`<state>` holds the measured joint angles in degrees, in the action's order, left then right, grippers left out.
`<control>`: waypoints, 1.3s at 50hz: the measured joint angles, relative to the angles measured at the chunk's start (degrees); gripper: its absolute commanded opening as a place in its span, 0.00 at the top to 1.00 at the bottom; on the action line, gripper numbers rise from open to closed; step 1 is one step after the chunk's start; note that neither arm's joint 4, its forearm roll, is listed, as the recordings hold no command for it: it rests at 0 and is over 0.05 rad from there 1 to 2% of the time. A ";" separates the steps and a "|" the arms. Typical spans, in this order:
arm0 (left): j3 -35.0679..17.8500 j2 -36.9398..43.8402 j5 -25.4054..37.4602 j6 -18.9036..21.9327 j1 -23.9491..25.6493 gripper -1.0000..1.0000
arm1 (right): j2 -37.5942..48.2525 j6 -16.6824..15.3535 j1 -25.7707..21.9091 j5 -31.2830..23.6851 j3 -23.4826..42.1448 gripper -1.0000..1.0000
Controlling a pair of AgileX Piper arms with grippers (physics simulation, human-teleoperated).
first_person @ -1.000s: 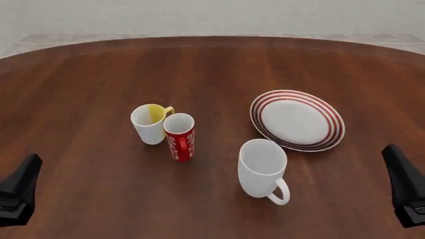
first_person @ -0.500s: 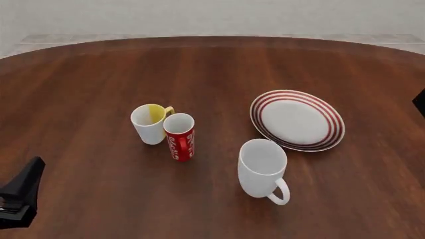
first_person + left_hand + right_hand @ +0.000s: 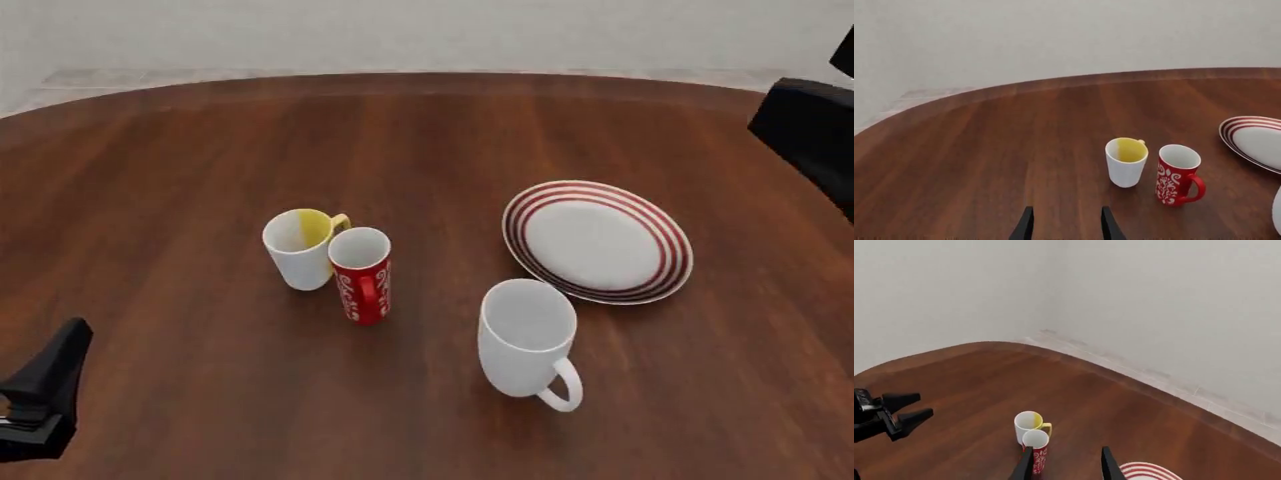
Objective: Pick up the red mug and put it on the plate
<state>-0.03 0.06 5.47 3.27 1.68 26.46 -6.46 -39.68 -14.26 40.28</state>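
**Approach phase: red mug not yet grasped**

Table [image 3: 174, 150] carries everything, nothing lifted. Plate [image 3: 598, 241] sits right of centre, bare. Red mug [image 3: 362, 274] stands upright left of centre, touching or all but touching the white-and-yellow mug [image 3: 302, 249] behind-left of it, handle facing the arms' side.

Right gripper [image 3: 1065, 462] is high, at the far right, fingers apart, holding nothing. Left gripper [image 3: 1065, 225] is low at the near-left corner, also spread and empty.

My read on doing it well: come in from the side away from the yellow mug, clamp across the narrow red body, lift straight up before travelling. Route behind the big white mug [image 3: 526, 339], which stands between red mug and plate on the near side.

Count: 1 table, 1 plate, 3 mugs, 2 grippers.
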 measured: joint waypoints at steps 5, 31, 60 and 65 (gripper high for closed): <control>0.00 -0.01 0.14 -0.01 -0.02 0.00 | 3.40 0.08 -2.56 0.69 1.12 0.00; 0.02 -0.04 1.33 0.03 0.97 0.00 | 13.72 1.32 -10.28 3.49 5.33 0.00; 0.02 -0.05 1.88 0.04 1.10 0.00 | 22.87 4.25 -8.69 13.20 2.09 0.00; 0.02 -0.05 1.93 0.05 0.98 0.00 | 24.45 5.04 -7.85 15.19 1.27 0.00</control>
<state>0.00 0.01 7.41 3.32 2.66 50.91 -1.43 -47.53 0.93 41.55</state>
